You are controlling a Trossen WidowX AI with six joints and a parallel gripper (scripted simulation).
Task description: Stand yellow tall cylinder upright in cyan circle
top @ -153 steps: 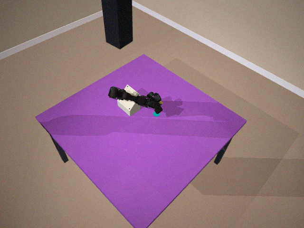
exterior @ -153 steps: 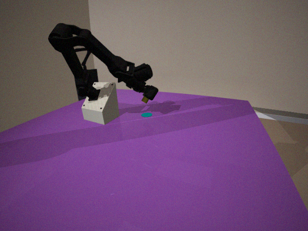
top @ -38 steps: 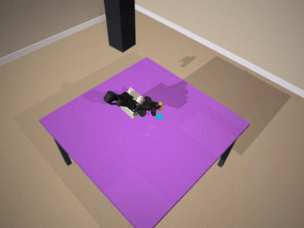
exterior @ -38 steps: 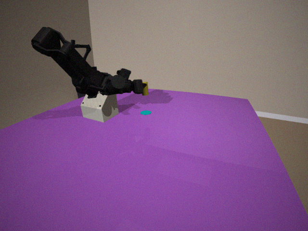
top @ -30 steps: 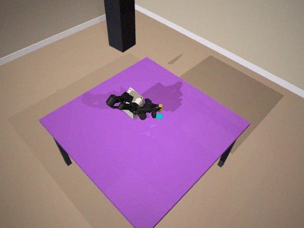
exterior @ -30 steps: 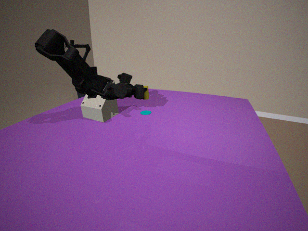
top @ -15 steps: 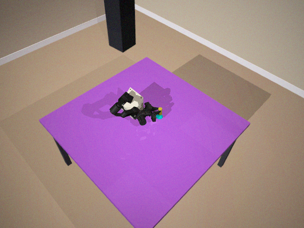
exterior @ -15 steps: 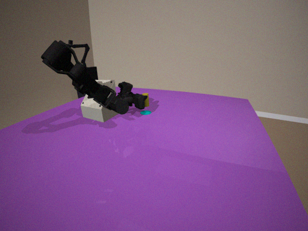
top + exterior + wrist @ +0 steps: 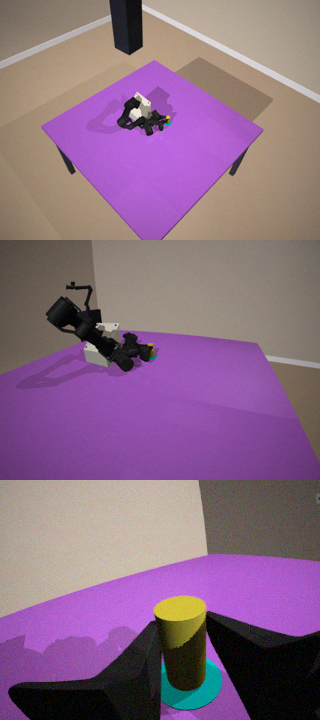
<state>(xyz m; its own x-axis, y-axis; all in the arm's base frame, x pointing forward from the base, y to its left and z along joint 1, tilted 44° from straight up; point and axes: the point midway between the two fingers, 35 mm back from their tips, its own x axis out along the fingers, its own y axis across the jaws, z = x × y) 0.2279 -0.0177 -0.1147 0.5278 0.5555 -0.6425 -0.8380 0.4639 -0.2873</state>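
Note:
The yellow tall cylinder (image 9: pixel 168 118) (image 9: pixel 151 350) (image 9: pixel 185 645) is upright, held between the fingers of my gripper (image 9: pixel 167 120) (image 9: pixel 150 349) (image 9: pixel 180 622). The gripper is shut on it, coming from the side, one finger to its left and one to its right in the wrist view. The cyan circle (image 9: pixel 168 124) (image 9: pixel 154 357) (image 9: pixel 214 682) lies flat on the table directly beneath the cylinder. In the wrist view the cylinder's lower end is within the circle's outline. Whether its bottom touches the circle or is slightly above it I cannot tell.
The purple table (image 9: pixel 165 165) (image 9: pixel 160 405) (image 9: pixel 110 600) carries a pale angled block (image 9: pixel 138 112) (image 9: pixel 95 354) at the arm's base, behind the gripper. A dark pillar (image 9: pixel 126 25) is beyond the table's back corner in the top view. The arm stays low over the table.

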